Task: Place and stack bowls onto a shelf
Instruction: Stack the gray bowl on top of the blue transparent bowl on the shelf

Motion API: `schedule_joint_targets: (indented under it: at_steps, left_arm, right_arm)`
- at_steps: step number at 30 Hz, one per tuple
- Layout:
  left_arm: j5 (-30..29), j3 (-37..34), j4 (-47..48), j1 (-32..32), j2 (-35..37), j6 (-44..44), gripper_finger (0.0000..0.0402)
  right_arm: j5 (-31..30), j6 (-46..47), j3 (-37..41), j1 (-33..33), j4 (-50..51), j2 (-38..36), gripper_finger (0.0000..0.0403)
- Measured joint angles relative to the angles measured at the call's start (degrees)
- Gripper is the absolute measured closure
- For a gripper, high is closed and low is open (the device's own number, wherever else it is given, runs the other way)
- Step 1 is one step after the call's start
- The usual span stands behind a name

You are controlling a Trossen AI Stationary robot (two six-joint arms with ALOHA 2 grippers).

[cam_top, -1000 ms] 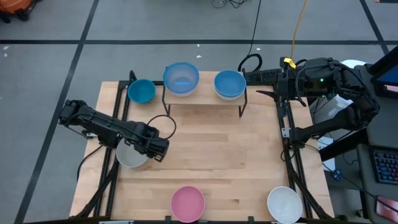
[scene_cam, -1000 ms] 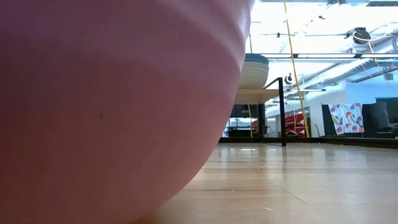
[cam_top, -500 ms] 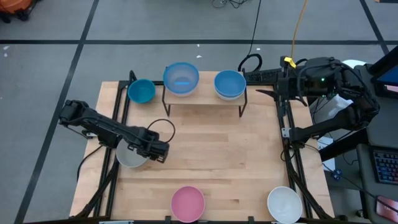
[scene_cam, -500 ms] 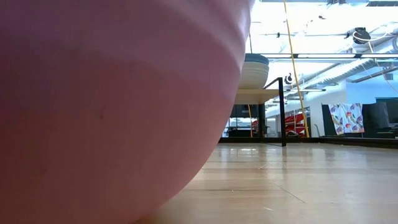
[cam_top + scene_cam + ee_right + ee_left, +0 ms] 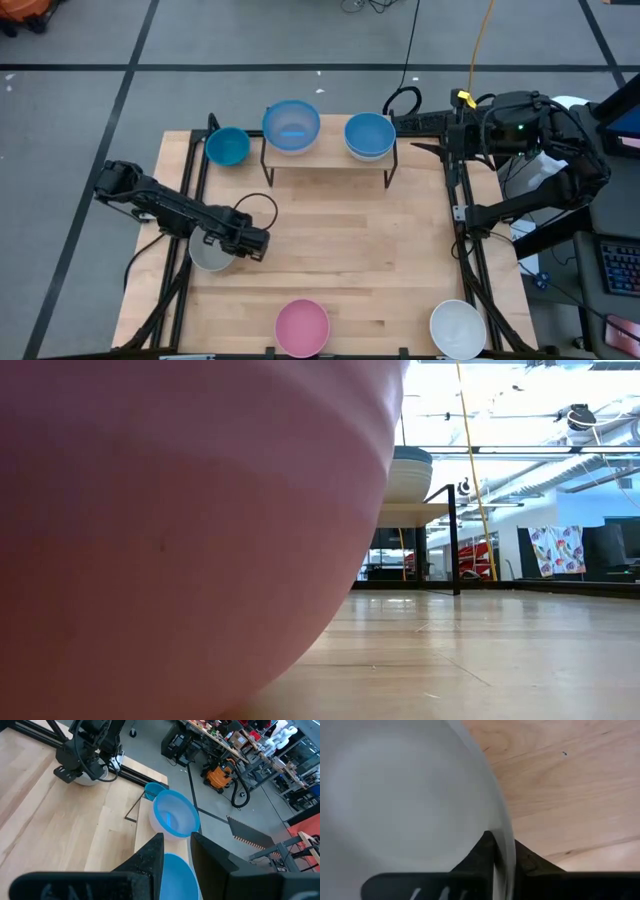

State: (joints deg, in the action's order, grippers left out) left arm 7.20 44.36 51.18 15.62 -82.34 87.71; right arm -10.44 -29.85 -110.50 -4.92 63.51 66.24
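A grey-white bowl [image 5: 205, 255] stands upright near the table's left edge, with my left gripper [image 5: 245, 243] shut on its rim. The shelf [image 5: 325, 163] stands at the far middle of the table. It carries a light blue bowl [image 5: 291, 126] and a blue bowl [image 5: 369, 134] nested in another bowl. My right gripper [image 5: 420, 150] hangs open by the shelf's right end, touching nothing. A teal bowl [image 5: 227, 147] rests on the table left of the shelf. A pink bowl [image 5: 302, 327] and a white bowl [image 5: 458, 328] rest at the near edge. My left gripper pinches the grey-white bowl's rim [image 5: 503, 827] on the bowl's right side. One finger [image 5: 481, 854] is inside the bowl and the other finger [image 5: 529, 861] is outside its wall. The fingers come from above. The bowl stays upright; whether its base is on the table does not show.
Black frame rails [image 5: 468, 250] run along the table's left and right sides. The bare wood in the table's middle [image 5: 350, 240] is free room. In the low view the pink bowl [image 5: 180, 530] fills most of the picture, with the shelf [image 5: 415, 512] behind it.
My left gripper has moved a little toward the table's near edge, over the grey-white bowl's right side. The bowl has stayed in about the same place.
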Motion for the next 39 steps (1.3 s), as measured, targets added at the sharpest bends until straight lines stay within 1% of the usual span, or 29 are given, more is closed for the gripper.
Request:
schedule_joint_targets:
  at_steps: [5, 9, 13, 17, 21, 23, 29, 35, 39]
  left_arm:
    - [0.8, 3.05, 4.45, 0.0, -0.05, -2.97, 0.0394]
    - [1.21, 9.86, 10.0, 0.0, 0.28, -7.71, 0.0394]
    - [-0.47, 18.49, 18.59, 0.0, 0.56, -10.1, 0.0396]
    - [-4.58, 28.87, 29.6, 0.0, 0.56, -11.19, 0.0396]
    - [-9.06, 39.48, 37.83, 0.0, 0.56, -14.43, 0.0396]
    - [-10.65, 44.21, 39.14, -0.08, 0.67, -18.47, 0.0396]
    - [-14.44, 56.07, 38.84, -1.51, 0.65, -37.8, 0.0396]
    - [-19.38, 61.71, 38.81, -6.64, 0.58, -51.2, 0.0396]
    - [-20.66, 64.51, 38.82, -10.85, 0.58, -64.36, 0.0396]
  right_arm:
    - [0.0, -0.88, 0.0, -0.01, -0.05, 0.0, 0.0314]
    - [0.0, -1.29, 0.0, 0.0, -0.07, 0.0, 0.0314]
    - [-0.02, -1.3, -0.01, 0.01, -0.07, 0.0, 0.0314]
    - [-0.02, -1.31, 0.0, 0.01, -0.07, 0.0, 0.0314]
    - [-0.02, -1.31, 0.0, 0.01, -0.07, 0.0, 0.0314]
    - [-0.02, -1.31, 0.0, 0.0, -0.07, 0.0, 0.0314]
    - [-0.03, -1.03, 0.0, 0.0, -0.16, -0.02, 0.0314]
    - [-0.04, -0.91, 0.0, 0.01, -1.85, -0.02, 0.0314]
    - [-0.04, -0.76, 0.0, 0.01, -2.83, -0.02, 0.0314]
